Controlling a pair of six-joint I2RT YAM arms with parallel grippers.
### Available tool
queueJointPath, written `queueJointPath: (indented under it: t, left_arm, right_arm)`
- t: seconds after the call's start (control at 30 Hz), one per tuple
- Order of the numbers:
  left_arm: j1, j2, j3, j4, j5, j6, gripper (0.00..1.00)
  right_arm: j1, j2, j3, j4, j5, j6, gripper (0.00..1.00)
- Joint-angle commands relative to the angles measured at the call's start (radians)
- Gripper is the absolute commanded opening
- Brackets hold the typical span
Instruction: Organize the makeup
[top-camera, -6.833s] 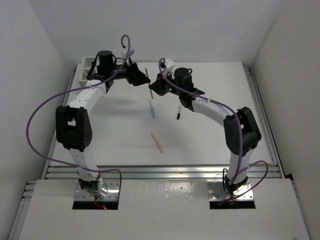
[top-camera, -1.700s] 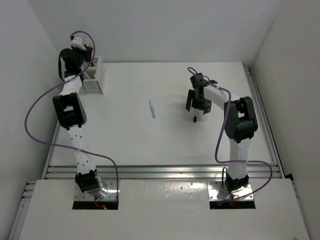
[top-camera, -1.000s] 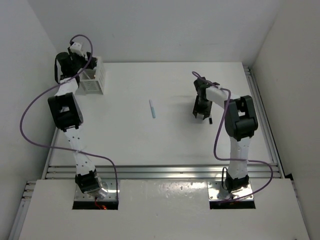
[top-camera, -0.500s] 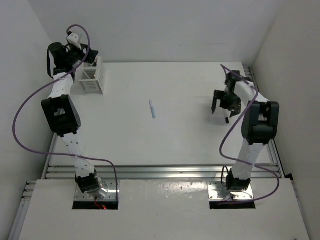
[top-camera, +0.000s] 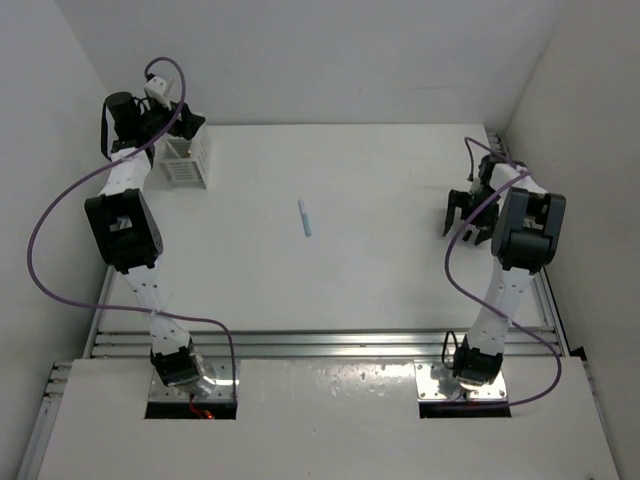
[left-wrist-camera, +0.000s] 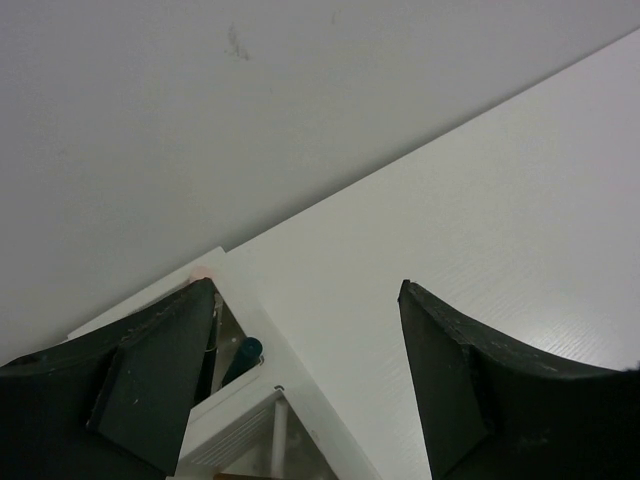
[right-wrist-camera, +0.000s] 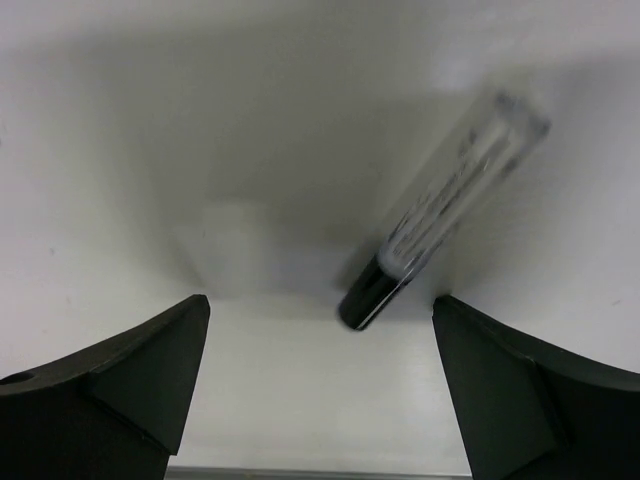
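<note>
On the table (top-camera: 350, 270), both jaws gape, the right's above a clear stick (right-wrist-camera: 445, 210).

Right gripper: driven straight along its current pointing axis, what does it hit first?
Probably the clear tube with a black cap, lying on the table just right of centre ahead of the open right gripper. Depth is unclear; it might touch bare table beside it.
</note>
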Motion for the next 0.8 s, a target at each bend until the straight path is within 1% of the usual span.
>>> queueJointPath:
  t: [0.0, 0.03, 0.13, 0.23, 0.27, 0.33, 0.43, 0.47, 0.5, 0.53, 0.57, 0.67, 0.7, 0.77]
  left_arm:
    - [0.006, -0.067, 0.001, 0.019, 0.024, -0.006, 0.80]
    - [0.006, -0.067, 0.001, 0.019, 0.024, -0.006, 0.80]
    - [0.006, -0.076, 0.001, 0.029, 0.024, -0.026, 0.80]
    - [0.006, -0.076, 0.001, 0.029, 0.024, -0.026, 0.80]
    - [0.006, -0.076, 0.001, 0.019, 0.024, -0.026, 0.80]
    - [0.006, -0.076, 0.001, 0.019, 0.024, -0.026, 0.80]
    - [0.006, -0.076, 0.001, 0.019, 0.024, -0.035, 0.80]
    - [0.006, -0.076, 0.001, 0.019, 0.024, -0.035, 0.80]
    - [0.006, -0.076, 0.010, 0.019, 0.024, -0.035, 0.80]
    - [0.006, -0.076, 0.010, 0.019, 0.024, -0.035, 0.80]
    - [0.006, -0.076, 0.010, 0.019, 0.024, -0.045, 0.80]
    - [0.006, -0.076, 0.010, 0.019, 0.035, -0.046, 0.80]
    - [0.006, -0.076, 0.010, 0.019, 0.044, -0.046, 0.80]
    - [0.006, -0.076, 0.010, 0.019, 0.053, -0.046, 0.80]
  right_arm:
    - [-0.045, 0.071, 0.104, 0.030, 0.053, -0.039, 0.94]
    - [-0.052, 0.097, 0.180, 0.002, 0.061, -0.045, 0.91]
    - [-0.058, 0.129, 0.242, -0.048, 0.065, -0.061, 0.89]
    - [-0.056, 0.138, 0.240, -0.042, 0.070, -0.053, 0.84]
    - [-0.058, 0.140, 0.241, -0.060, 0.068, -0.036, 0.79]
    - [-0.056, 0.146, 0.233, -0.065, 0.093, -0.015, 0.74]
    - [-0.047, 0.111, 0.179, -0.051, 0.101, 0.011, 0.66]
    - [-0.043, 0.102, 0.128, -0.045, 0.105, 0.022, 0.63]
    - [-0.038, 0.086, 0.110, -0.037, 0.108, 0.024, 0.58]
    - [-0.032, 0.074, 0.087, -0.033, 0.108, 0.030, 0.54]
    - [-0.029, 0.065, 0.069, -0.029, 0.108, 0.043, 0.46]
    - [-0.027, 0.059, 0.035, -0.025, 0.114, 0.056, 0.32]
    - [-0.026, 0.060, 0.033, -0.016, 0.114, 0.059, 0.21]
    - [-0.027, 0.068, 0.040, -0.020, 0.114, 0.061, 0.09]
